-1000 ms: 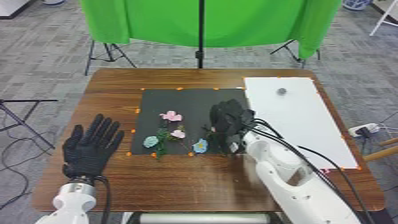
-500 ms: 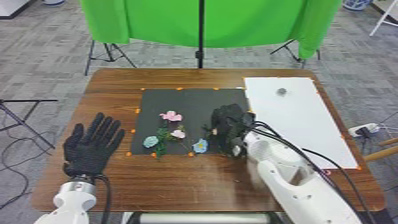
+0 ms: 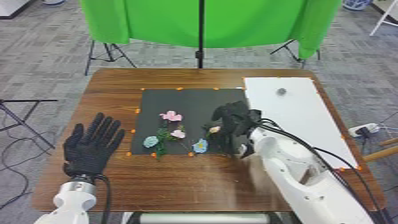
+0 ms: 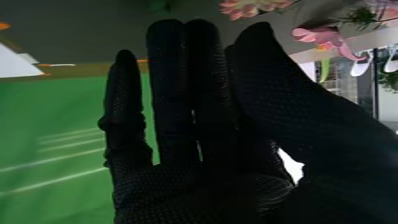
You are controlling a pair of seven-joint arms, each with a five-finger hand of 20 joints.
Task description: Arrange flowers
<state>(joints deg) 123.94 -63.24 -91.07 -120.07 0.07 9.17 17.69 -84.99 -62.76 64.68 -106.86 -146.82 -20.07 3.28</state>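
The right robot hand (image 3: 234, 116) looks released, fingers straight, beside the peach flower (image 3: 214, 129) at the black mat (image 3: 197, 98), and a sweep toward the blue flower (image 3: 200, 146) could snag petals and drag both blooms askew.

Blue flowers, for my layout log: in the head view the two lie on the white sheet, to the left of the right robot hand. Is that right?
Not quite: the head view shows both blue flowers on the black mat. They are left of the right robot hand.
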